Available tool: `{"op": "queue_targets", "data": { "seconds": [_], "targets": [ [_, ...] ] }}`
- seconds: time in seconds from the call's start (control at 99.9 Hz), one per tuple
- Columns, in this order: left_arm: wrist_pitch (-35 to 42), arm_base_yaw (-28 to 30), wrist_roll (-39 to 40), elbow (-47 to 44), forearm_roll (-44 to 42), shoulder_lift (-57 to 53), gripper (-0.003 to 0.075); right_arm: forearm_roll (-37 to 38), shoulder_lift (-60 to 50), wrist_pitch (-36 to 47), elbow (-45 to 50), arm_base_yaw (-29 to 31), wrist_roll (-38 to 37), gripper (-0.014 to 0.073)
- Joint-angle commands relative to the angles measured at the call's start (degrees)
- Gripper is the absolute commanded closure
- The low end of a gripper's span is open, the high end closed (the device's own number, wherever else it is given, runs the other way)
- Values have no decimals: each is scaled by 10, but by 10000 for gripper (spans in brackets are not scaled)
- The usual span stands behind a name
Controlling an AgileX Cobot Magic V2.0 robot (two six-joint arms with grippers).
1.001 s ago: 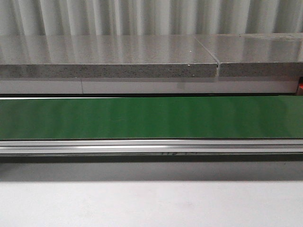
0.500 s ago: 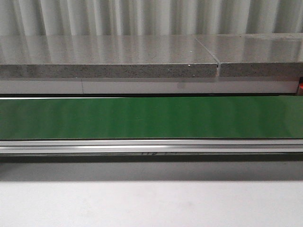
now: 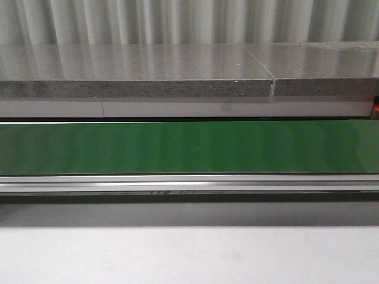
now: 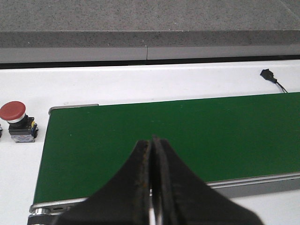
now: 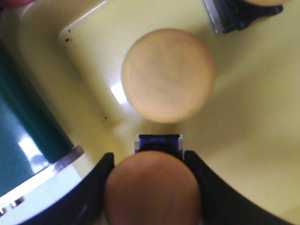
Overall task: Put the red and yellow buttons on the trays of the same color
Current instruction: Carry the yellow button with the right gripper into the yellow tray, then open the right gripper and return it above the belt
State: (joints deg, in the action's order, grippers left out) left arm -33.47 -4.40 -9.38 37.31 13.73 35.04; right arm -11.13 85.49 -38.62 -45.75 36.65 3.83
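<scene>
In the right wrist view, the right gripper [image 5: 152, 187] clasps a yellow button [image 5: 153, 185] by its sides at the lower centre of the frame, with its cap facing the camera, directly over the yellow tray [image 5: 243, 122]. That hold suits setting it down on its base beside the second yellow button [image 5: 168, 75], which already sits in the tray at centre frame; part of a third button's body [image 5: 234, 14] shows at the upper right. The delivery looks nearly done, with only the release left. In the left wrist view, the left gripper [image 4: 151, 187] is pressed closed on nothing at the bottom centre, poised above the green conveyor belt [image 4: 187, 136], probably waiting for the next piece. A red button [image 4: 13, 115] stands on the white surface at the left edge, beside the belt's end. The front view shows only bare belt.
</scene>
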Motion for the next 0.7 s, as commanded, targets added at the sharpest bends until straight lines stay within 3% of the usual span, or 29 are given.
{"op": "queue_targets", "data": {
  "seconds": [0.0,0.21,0.48,0.691],
  "targets": [
    [43,-5,0,16,11,0,740,-4,-5,21,-10,4,-1,498],
    [43,-5,0,16,11,0,740,-4,3,20,-10,4,-1,450],
    [43,-5,0,16,11,0,740,-5,1,4,-10,4,-3,108],
    [43,-5,0,16,11,0,740,-7,-33,-20,-24,4,-4,84]
  ]
}}
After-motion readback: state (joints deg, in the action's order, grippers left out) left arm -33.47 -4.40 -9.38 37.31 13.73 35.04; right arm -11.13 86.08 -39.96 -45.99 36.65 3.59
